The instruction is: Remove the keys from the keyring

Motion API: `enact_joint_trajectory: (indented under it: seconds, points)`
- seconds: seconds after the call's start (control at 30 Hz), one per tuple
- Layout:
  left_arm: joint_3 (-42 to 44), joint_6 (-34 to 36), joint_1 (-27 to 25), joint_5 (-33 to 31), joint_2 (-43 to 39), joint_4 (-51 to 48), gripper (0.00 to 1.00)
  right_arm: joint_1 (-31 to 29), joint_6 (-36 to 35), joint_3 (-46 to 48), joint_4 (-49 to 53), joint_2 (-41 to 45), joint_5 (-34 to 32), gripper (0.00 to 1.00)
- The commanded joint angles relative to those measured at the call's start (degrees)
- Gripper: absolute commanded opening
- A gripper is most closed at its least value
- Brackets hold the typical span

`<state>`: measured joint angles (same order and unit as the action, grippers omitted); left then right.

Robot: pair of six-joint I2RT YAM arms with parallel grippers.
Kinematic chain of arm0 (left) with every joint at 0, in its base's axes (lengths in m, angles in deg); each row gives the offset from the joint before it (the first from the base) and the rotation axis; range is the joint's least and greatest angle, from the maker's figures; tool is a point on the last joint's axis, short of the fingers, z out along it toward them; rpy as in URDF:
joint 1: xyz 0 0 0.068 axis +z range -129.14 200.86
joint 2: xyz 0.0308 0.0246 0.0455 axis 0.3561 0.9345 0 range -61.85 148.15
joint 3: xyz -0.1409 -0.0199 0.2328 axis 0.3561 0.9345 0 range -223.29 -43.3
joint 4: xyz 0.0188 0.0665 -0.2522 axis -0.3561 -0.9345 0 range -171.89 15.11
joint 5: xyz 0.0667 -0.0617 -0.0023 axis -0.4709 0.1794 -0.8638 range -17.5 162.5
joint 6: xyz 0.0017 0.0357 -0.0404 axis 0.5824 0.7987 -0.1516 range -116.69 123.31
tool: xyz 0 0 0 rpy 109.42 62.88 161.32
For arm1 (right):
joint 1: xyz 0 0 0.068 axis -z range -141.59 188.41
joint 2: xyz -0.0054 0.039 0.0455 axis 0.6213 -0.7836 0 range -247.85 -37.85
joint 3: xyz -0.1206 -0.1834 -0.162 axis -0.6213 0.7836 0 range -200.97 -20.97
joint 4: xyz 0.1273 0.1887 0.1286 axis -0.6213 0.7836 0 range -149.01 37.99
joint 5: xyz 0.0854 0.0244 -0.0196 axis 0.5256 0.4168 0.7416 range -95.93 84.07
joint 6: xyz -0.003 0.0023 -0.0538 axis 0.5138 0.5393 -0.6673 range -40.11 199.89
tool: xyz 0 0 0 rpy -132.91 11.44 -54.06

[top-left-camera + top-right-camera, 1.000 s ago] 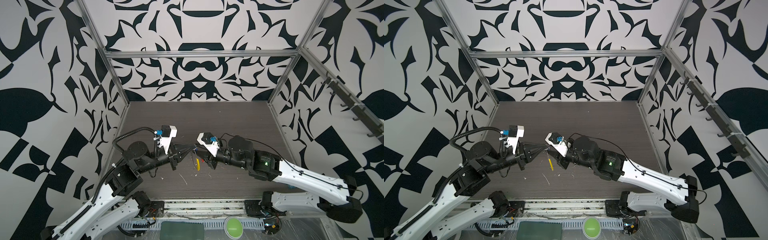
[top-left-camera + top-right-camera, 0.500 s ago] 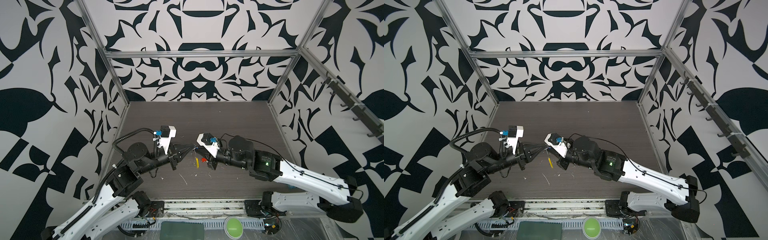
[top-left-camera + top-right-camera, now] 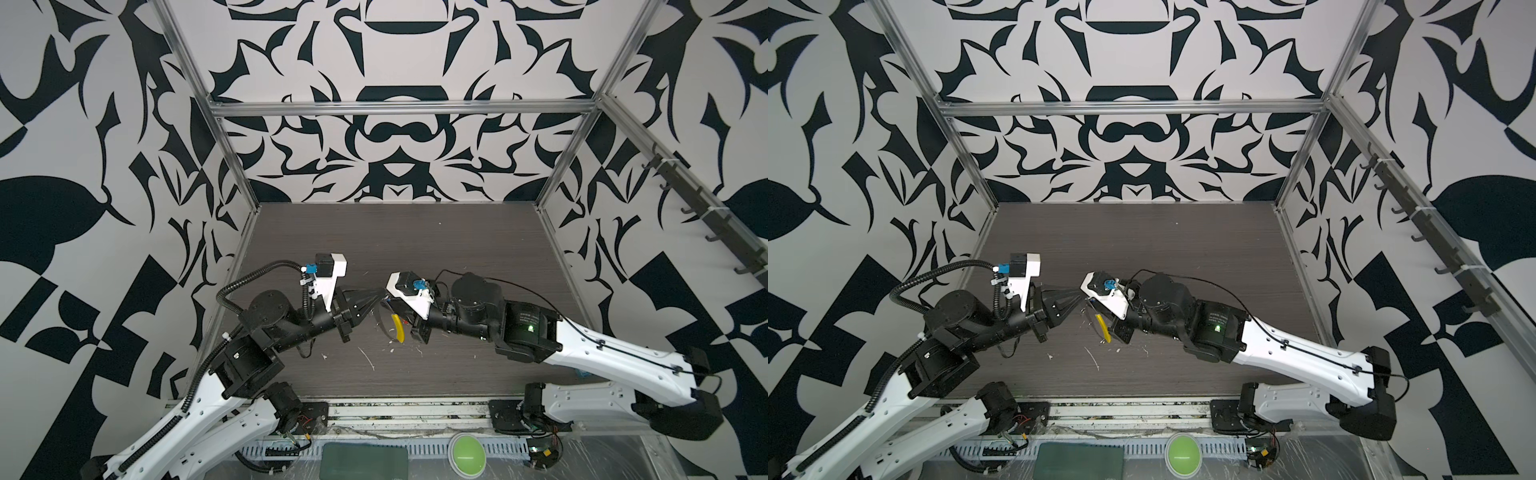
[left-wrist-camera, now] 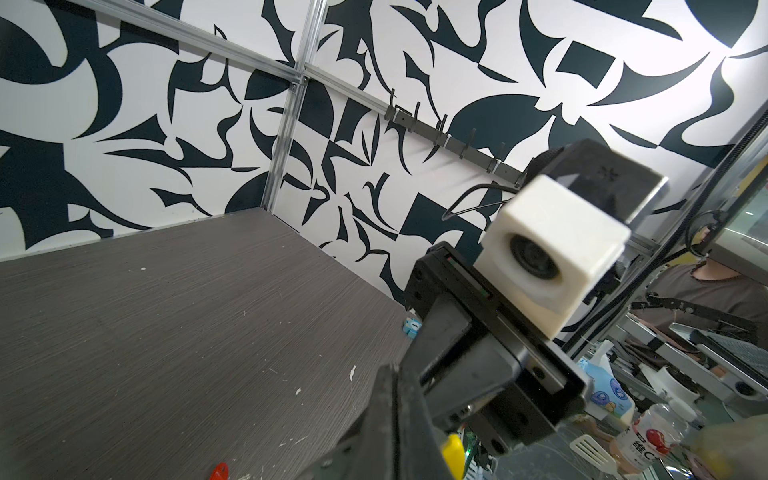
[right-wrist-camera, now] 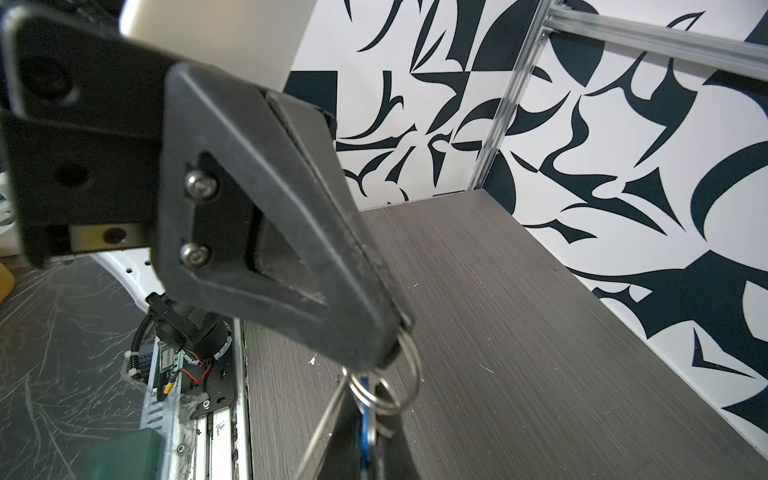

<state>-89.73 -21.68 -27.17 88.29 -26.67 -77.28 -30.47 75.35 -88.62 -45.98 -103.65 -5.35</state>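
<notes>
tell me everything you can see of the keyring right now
The keyring is a thin grey metal wire loop with small silvery split rings bunched on it and a curved yellow sleeve. It is pinched at the rings by the shut left gripper. A blue key hangs from it between the right gripper's fingers.

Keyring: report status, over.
Left gripper shut on small split rings. Right gripper shut on blue key. Keyring hangs between them, yellow sleeve low. White scraps and a red object on table.
</notes>
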Motion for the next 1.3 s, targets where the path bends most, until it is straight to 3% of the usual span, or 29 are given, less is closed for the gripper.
enact_joint_trajectory:
  seconds: [0.0,0.33,0.5,0.6,0.77,0.97,1.27]
  points:
    - [0.1,0.2,0.0,-1.6,-0.7,3.7,0.0,-1.3,0.3,-1.4,-0.1,-0.7,5.2,0.0]
    - [-1.3,3.4,0.1,1.6,-0.9,0.0,0.0,-1.3,2.0,-0.9,0.9,-0.2,6.0,0.0]
    - [-2.0,3.5,0.0,3.3,-0.3,-1.7,0.0,-1.3,1.7,-0.3,1.5,2.3,4.9,0.27]
    - [-1.9,3.9,0.0,3.8,-0.8,-2.0,0.0,-1.1,1.3,1.3,1.2,4.8,5.3,0.36]
    - [-1.1,4.2,0.0,4.3,-1.2,-1.7,0.0,6.6,4.1,3.6,-0.6,8.3,16.2,0.41]
    - [-1.2,4.0,0.0,6.8,-0.8,-1.3,0.0,17.1,12.5,5.6,-11.6,10.0,35.9,0.42]
    - [-0.9,3.3,0.1,8.0,-0.5,0.0,0.0,17.9,19.7,5.3,-21.0,4.4,44.0,0.36]
